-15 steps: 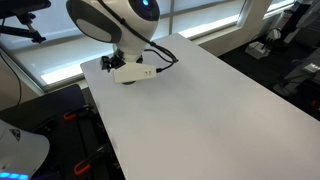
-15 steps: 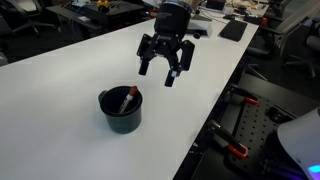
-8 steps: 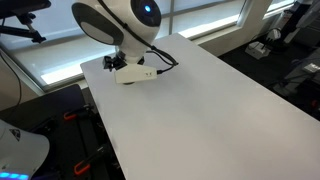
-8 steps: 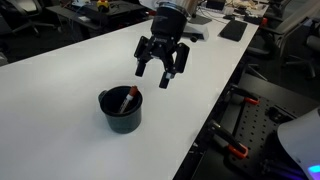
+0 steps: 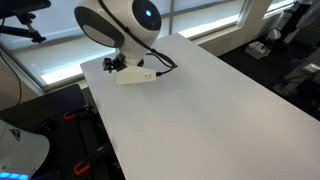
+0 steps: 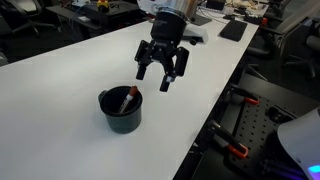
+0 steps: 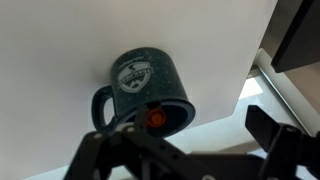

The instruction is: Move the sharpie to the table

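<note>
I log a dark speckled mug (image 6: 121, 112), upright, logo on its side; the white cabled box (image 5: 135, 76) is part of my wrist.

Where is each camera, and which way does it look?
Exterior view: above a table end, looking along the white tabletop; shows the white arm.
Exterior view: beside the table, facing the dark round mug holding the reddish sharpie; shows the open black gripper.
Wrist view: looks down into the mug; fingers at bottom.
Wrist and an exterior view share mug, sharpie.
</note>
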{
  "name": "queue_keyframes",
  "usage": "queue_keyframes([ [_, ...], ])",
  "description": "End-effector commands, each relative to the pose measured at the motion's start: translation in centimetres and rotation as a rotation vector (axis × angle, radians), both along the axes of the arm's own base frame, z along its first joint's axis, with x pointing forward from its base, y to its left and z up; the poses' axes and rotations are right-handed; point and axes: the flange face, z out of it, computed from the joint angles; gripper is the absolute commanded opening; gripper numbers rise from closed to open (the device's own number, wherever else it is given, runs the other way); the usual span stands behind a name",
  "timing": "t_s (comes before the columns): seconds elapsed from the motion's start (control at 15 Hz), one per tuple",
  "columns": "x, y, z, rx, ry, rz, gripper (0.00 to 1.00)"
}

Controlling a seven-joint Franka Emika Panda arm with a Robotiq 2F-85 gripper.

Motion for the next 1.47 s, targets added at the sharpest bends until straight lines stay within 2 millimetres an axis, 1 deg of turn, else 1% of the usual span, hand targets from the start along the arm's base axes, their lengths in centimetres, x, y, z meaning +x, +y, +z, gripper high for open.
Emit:
queue_keyframes([
  [0.0,0.2,0.6,-0.5,0.014,-0.005,0.001,1.0],
  [0.27,0.6,1.2,-0.6,0.018,-0.016,0.004,1.0],
  [0.6,2.5,2.1,0.6,0.032,-0.051,-0.006,1.0],
  [0.93,3.5,2.5,0.6,0.029,-0.058,-0.002,1.0],
  [1.0,3.6,2.6,0.5,0.029,-0.055,-0.001,0.94],
  [1.07,3.7,2.6,0.4,0.029,-0.053,0.0,0.9],
  [1.13,3.8,2.6,0.3,0.027,-0.052,0.001,0.81],
  [1.2,3.8,2.6,0.1,0.026,-0.049,0.002,0.84],
  [1.33,3.9,2.7,-0.2,0.024,-0.044,0.004,0.78],
  [1.4,3.9,2.7,-0.3,0.023,-0.043,0.006,0.79],
])
